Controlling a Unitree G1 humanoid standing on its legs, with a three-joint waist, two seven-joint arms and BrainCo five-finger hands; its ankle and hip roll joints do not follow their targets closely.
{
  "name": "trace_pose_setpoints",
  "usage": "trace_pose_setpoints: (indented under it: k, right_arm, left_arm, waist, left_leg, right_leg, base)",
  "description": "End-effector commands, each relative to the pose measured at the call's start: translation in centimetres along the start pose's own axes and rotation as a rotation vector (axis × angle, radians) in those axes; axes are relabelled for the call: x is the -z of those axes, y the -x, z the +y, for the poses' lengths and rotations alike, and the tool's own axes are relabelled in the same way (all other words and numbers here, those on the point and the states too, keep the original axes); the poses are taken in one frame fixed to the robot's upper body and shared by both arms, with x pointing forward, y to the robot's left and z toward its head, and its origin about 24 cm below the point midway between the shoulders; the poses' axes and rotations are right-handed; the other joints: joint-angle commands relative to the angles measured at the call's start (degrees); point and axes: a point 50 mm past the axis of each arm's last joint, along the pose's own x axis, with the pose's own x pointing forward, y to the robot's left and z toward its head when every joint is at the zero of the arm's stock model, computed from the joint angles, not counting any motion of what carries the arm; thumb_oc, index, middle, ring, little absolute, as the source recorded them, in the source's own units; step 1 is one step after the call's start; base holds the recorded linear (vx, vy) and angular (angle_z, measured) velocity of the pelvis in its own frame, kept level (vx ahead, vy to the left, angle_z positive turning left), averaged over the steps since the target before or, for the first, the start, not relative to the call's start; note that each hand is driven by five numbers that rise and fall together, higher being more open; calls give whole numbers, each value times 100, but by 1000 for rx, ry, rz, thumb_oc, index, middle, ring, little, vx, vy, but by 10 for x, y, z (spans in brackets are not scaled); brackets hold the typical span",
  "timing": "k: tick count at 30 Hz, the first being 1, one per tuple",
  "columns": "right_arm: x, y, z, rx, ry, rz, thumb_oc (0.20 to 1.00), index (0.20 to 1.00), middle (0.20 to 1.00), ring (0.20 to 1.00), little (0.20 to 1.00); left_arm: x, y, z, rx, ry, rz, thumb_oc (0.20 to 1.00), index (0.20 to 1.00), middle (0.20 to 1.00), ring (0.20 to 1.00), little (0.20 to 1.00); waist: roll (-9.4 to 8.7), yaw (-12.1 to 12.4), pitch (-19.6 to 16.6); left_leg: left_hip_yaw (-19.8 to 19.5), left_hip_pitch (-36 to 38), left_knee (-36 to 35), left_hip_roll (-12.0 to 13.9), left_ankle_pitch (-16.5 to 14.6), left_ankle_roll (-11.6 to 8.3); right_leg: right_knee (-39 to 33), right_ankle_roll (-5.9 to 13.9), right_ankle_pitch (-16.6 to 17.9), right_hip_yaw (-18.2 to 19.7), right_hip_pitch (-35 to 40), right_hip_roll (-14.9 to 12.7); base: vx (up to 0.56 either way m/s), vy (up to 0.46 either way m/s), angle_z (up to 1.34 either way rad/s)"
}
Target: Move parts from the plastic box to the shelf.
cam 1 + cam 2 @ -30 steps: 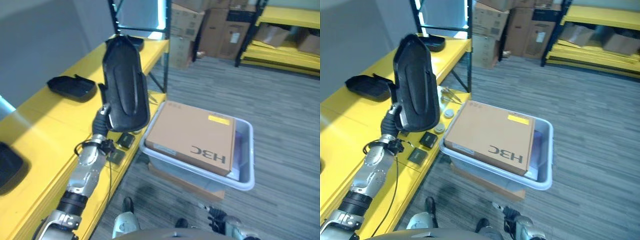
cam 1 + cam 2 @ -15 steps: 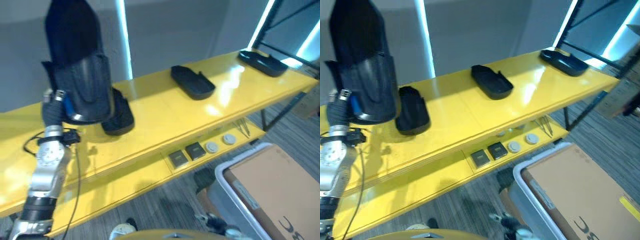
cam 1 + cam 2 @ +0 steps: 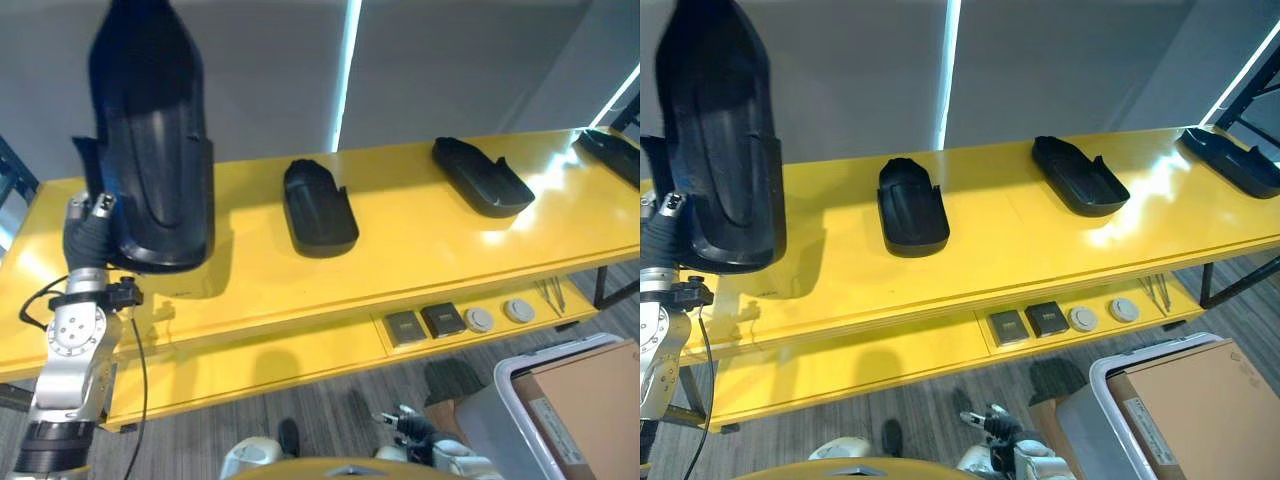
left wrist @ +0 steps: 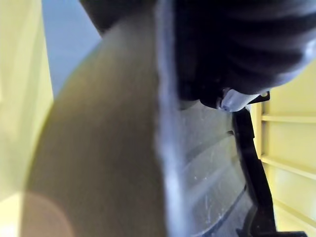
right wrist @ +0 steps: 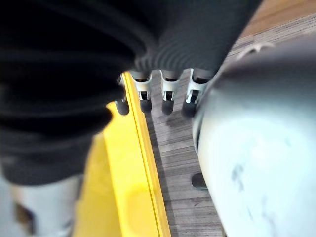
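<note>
Your left hand [image 3: 92, 232] holds a long black moulded plastic part [image 3: 150, 140] upright above the yellow shelf [image 3: 400, 235]; its fingers grip the part by its lower left edge. Your right hand [image 5: 163, 94] hangs with fingers relaxed, grasping nothing.

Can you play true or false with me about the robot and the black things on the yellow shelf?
1. The left robot hand lifts a big black part above the yellow shelf. True.
2. The lifted part lies flat on the shelf. False: it stands upright in the air, over the shelf's left end.
3. Other black parts already sit on the shelf top. True: one near the middle, another further right, and one at the far right end.
4. The box in the grey plastic bin is blue. False: the cardboard box is brown.
5. The right robot hand holds a black part. False: its fingers hang straight and hold nothing.
</note>
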Motion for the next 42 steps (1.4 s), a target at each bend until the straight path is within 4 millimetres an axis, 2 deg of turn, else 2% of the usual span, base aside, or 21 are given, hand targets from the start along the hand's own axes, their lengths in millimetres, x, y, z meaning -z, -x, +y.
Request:
trace_pose_setpoints:
  k: [1, 3, 4, 6, 13, 14, 15, 18, 19, 21, 22, 23, 24, 25, 28, 30, 31, 35, 39, 42]
  right_arm:
    - [17, 2, -11, 36, 49, 69, 1000, 1000, 1000, 1000, 1000]
    - [24, 4, -14, 35, 71, 98, 1000, 1000, 1000, 1000, 1000]
    - [30, 4, -19, 35, 99, 121, 1000, 1000, 1000, 1000, 1000]
    - [34, 5, -23, 40, 90, 130, 1000, 1000, 1000, 1000, 1000]
    - [32, 5, -27, 59, 95, 142, 1000, 1000, 1000, 1000, 1000]
    - [34, 5, -28, 70, 76, 146, 1000, 1000, 1000, 1000, 1000]
    - [36, 6, -30, 92, 44, 148, 1000, 1000, 1000, 1000, 1000]
    - [34, 6, -35, 117, 20, 142, 1000, 1000, 1000, 1000, 1000]
    - [31, 5, -39, 117, 18, 137, 1000, 1000, 1000, 1000, 1000]
    - [30, 6, -41, 115, 21, 137, 1000, 1000, 1000, 1000, 1000]
    - [32, 7, -43, 122, 18, 138, 1000, 1000, 1000, 1000, 1000]
    - [35, 8, -43, 124, 13, 141, 1000, 1000, 1000, 1000, 1000]
    - [36, 8, -43, 124, 6, 142, 1000, 1000, 1000, 1000, 1000]
    - [43, 9, -42, 125, -22, 159, 1000, 1000, 1000, 1000, 1000]
    - [47, 9, -40, 117, -44, 165, 1000, 1000, 1000, 1000, 1000]
    - [53, 9, -33, 104, -43, 177, 1000, 1000, 1000, 1000, 1000]
    - [55, 9, -30, 97, -35, 177, 1000, 1000, 1000, 1000, 1000]
    - [56, 9, -21, 69, 7, 175, 1000, 1000, 1000, 1000, 1000]
    - [57, 11, -21, 74, 50, 177, 1000, 1000, 1000, 1000, 1000]
    - [57, 13, -27, 79, 83, 182, 1000, 1000, 1000, 1000, 1000]
  left_arm:
    - [-39, -9, -4, 7, 38, -219, 200, 200, 200, 200, 200]
    - [-38, -6, -5, 12, 36, -204, 200, 200, 200, 200, 200]
    - [-37, -6, -8, 13, 38, -185, 200, 200, 200, 200, 200]
    - [-33, -7, -10, 9, 42, -158, 200, 200, 200, 200, 200]
    - [-25, -4, -10, -34, 11, -101, 200, 200, 200, 200, 200]
    - [-23, -4, -13, -18, 13, -96, 200, 200, 200, 200, 200]
    - [-21, -7, -18, 3, 17, -92, 200, 200, 200, 200, 200]
    - [-21, -10, -23, 13, 21, -96, 200, 200, 200, 200, 200]
    - [-21, -12, -23, 9, 14, -104, 200, 200, 200, 200, 200]
    - [-22, -12, -22, 9, 10, -106, 200, 200, 200, 200, 200]
    - [-22, -12, -22, 18, 10, -107, 200, 200, 200, 200, 200]
    - [-22, -12, -21, 19, 6, -105, 200, 200, 200, 200, 200]
    - [-22, -12, -20, 16, 0, -103, 200, 200, 200, 200, 200]
    - [-19, -12, -18, 28, -19, -75, 200, 200, 200, 200, 200]
    - [-17, -11, -18, 51, -50, -66, 200, 200, 200, 200, 200]
    - [-14, -12, -15, 72, -81, -38, 200, 200, 200, 200, 200]
    - [-12, -13, -13, 73, -88, -29, 200, 200, 200, 200, 200]
    - [-8, -16, -5, 58, -108, 2, 200, 200, 200, 200, 200]
    - [-1, -18, -3, 55, -167, 54, 200, 200, 200, 200, 200]
    - [16, -21, 3, 32, -259, 172, 200, 200, 200, 200, 200]
  waist:
    - [-97, -22, -69]
    - [-145, -54, -69]
    - [-174, 8, -141]
    - [-204, 50, -233]
    - [-269, 57, -375]
    - [-284, 18, -354]
    - [-284, -64, -329]
    - [-238, -111, -260]
    - [-138, -91, -190]
    - [-109, -92, -178]
    - [-59, -148, -186]
    - [-46, -173, -167]
    - [-38, -172, -139]
    - [15, -160, -164]
    - [31, -132, -162]
    - [72, -134, -177]
    - [84, -145, -171]
    - [93, -203, -174]
    - [59, -256, -168]
    - [36, -331, -183]
  left_leg:
    - [-282, 267, 359, 116, -609, -388]
    - [-298, 313, 393, 158, -657, -401]
    - [-321, 343, 322, 222, -593, -482]
    - [-275, 352, 283, 303, -533, -568]
    - [-44, 281, 446, 510, -533, -721]
    - [220, 190, 690, 641, -530, -797]
    - [510, 73, 967, 978, -552, -981]
    - [589, -105, 1062, 1337, -368, -1125]
    - [438, -161, 863, 1613, -22, -1181]
    - [419, -150, 791, 1710, 61, -1223]
    - [508, -82, 750, 1896, 137, -1329]
    - [563, 1, 745, 1896, 29, -1309]
    - [621, -44, 748, 1885, 102, -1244]
    - [561, 133, 692, 1771, -82, -1239]
    - [537, 152, 749, 1656, -163, -1173]
    - [547, 219, 754, 1451, -274, -1037]
    - [623, 193, 736, 1386, -211, -939]
    - [645, 216, 683, 1215, -298, -818]
    - [632, 294, 654, 1142, -445, -816]
    - [677, 290, 666, 1173, -452, -833]
  right_leg:
    - [-1642, -29, 1324, 85, 495, 207]
    - [-1878, -32, 1361, 181, 554, 229]
    - [-2286, -146, 1238, 73, 827, 305]
    - [-2568, -218, 1165, -1, 1047, 382]
    - [-2922, -359, 1065, -123, 1340, 516]
    - [-2919, -378, 1039, -224, 1375, 496]
    - [-2925, -382, 937, -339, 1482, 488]
    - [-2862, -440, 884, -437, 1484, 490]
    - [-2750, -532, 847, -471, 1444, 497]
    - [-2721, -538, 817, -476, 1453, 488]
    - [-2669, -512, 701, -520, 1498, 439]
    - [-2572, -484, 638, -571, 1515, 359]
    - [-2524, -523, 702, -644, 1466, 313]
    - [-2323, -407, 588, -652, 1498, 146]
    - [-2207, -363, 569, -665, 1499, 48]
    - [-2113, -279, 566, -625, 1508, -73]
    - [-2105, -296, 664, -654, 1442, -116]
    - [-2054, -177, 719, -507, 1335, -212]
    - [-2094, -67, 680, -393, 1371, -253]
    - [-2152, -57, 703, -319, 1368, -253]
  base:
    - [114, -112, 73]
    - [204, -144, 102]
    - [236, -170, 74]
    - [192, -135, 37]
    - [130, -94, 7]
    - [82, -85, -3]
    - [51, -62, 12]
    - [-40, 55, 63]
    - [-75, 138, 60]
    - [-1, 174, 22]
    - [57, 247, 0]
    - [-6, 247, 1]
    - [59, 308, 5]
    - [56, 235, 4]
    - [93, 189, 13]
    - [65, 215, -2]
    - [6, 171, -5]
    - [18, 123, -4]
    - [77, 59, -6]
    - [65, 28, -2]
